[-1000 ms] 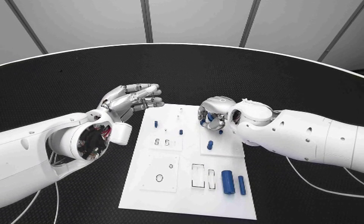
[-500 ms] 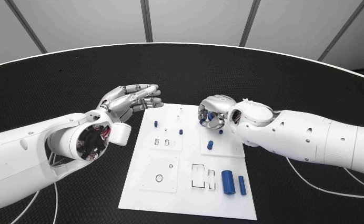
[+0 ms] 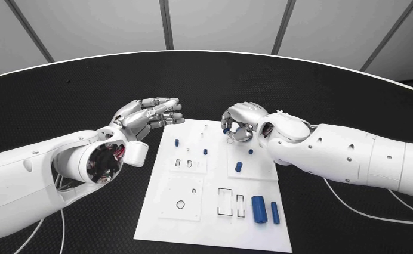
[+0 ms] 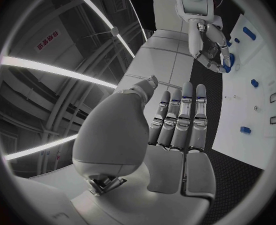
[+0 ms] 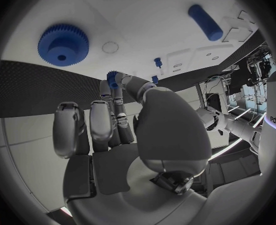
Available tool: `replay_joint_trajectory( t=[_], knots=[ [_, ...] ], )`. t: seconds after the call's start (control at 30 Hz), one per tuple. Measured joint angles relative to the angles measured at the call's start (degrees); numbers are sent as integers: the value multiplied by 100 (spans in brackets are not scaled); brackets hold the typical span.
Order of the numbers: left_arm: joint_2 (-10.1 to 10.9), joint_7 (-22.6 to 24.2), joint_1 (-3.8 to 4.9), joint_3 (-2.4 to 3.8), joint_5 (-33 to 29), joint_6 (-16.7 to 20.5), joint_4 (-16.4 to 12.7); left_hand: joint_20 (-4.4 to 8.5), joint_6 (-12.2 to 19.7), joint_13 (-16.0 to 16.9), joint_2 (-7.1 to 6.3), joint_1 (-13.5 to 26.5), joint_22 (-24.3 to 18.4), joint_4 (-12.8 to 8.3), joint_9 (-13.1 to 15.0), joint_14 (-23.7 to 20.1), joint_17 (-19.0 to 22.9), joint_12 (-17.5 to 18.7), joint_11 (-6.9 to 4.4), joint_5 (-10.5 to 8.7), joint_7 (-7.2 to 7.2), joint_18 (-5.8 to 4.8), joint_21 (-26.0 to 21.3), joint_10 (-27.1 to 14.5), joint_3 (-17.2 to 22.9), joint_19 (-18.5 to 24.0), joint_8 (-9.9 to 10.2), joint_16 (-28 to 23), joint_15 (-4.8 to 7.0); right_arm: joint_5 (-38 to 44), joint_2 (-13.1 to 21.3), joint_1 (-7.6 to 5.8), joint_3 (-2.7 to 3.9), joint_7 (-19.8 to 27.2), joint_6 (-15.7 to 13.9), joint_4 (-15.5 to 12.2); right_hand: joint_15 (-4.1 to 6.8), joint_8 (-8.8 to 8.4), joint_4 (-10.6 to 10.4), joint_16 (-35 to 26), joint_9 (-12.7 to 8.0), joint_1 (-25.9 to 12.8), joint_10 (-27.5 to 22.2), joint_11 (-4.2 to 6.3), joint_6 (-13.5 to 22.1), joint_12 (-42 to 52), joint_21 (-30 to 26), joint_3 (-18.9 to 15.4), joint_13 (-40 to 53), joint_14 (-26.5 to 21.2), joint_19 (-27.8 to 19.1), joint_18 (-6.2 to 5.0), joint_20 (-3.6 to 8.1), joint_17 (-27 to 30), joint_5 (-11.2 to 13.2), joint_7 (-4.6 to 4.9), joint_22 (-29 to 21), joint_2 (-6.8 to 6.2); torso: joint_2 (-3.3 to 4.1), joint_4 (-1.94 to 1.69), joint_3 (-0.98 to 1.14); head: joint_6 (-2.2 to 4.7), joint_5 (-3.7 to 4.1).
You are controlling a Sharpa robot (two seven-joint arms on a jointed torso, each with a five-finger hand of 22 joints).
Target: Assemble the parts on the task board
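Note:
The white task board lies in the middle of the table. My right hand hovers over the board's far edge and pinches a small blue gear between thumb and finger. Below it on the board lies a larger blue gear, and a blue cylinder lies further along. My left hand hangs just off the board's far left corner, fingers straight and side by side, holding nothing. Blue pegs stand on the board, and two blue cylinders lie near its front right corner.
Black table surrounds the board on every side. The board carries rectangular slots and a round hole toward its near end. My right forearm stretches in across the board's right side.
My right hand has risen and drawn back toward the board's far edge, carrying the small blue gear. The left hand has barely moved.

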State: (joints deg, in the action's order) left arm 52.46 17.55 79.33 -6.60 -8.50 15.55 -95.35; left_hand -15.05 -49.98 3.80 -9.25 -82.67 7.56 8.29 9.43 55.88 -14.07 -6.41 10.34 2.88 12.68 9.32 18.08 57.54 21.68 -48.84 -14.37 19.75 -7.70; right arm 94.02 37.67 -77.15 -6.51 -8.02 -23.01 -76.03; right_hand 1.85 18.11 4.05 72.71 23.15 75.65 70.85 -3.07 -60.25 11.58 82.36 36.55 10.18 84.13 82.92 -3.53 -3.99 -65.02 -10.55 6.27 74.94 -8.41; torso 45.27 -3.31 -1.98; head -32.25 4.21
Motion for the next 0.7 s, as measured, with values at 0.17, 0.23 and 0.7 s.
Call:
replay_joint_trajectory(
  t=[0.17,0.23,0.7],
  knots=[
    [-1,-3,0,0,0,-3,-1,0,0,0,0,0,-8,-18,-3,-13,-1,9,0,0,0,0,0,0,18,0,0,0,-13,0,-153,-63,5,21,-225,203,0,0,0,0,7,0,0,0,29,-7,0,0,0,0,0,0,0,0,-41,28,0,0,8,-20,-11,40,3],
    [0,-5,0,0,0,-4,-6,0,0,0,0,0,-8,-24,-3,-20,-1,9,0,0,0,0,0,0,24,0,0,-4,-20,0,-235,-85,7,31,-309,299,0,0,1,0,7,0,0,0,29,-11,0,0,0,0,0,0,0,0,-41,28,0,0,17,-27,-14,52,3],
    [-49,-11,3,0,1,-17,-2,0,0,0,0,0,-13,-39,-8,-20,0,9,0,0,0,-1,0,0,39,0,0,-23,-20,0,-930,-149,15,186,-399,968,0,-1,30,37,28,-1,0,0,30,-3,22,14,0,0,0,0,0,-30,-41,27,-1,-1,65,-52,-36,83,23]
  ],
)
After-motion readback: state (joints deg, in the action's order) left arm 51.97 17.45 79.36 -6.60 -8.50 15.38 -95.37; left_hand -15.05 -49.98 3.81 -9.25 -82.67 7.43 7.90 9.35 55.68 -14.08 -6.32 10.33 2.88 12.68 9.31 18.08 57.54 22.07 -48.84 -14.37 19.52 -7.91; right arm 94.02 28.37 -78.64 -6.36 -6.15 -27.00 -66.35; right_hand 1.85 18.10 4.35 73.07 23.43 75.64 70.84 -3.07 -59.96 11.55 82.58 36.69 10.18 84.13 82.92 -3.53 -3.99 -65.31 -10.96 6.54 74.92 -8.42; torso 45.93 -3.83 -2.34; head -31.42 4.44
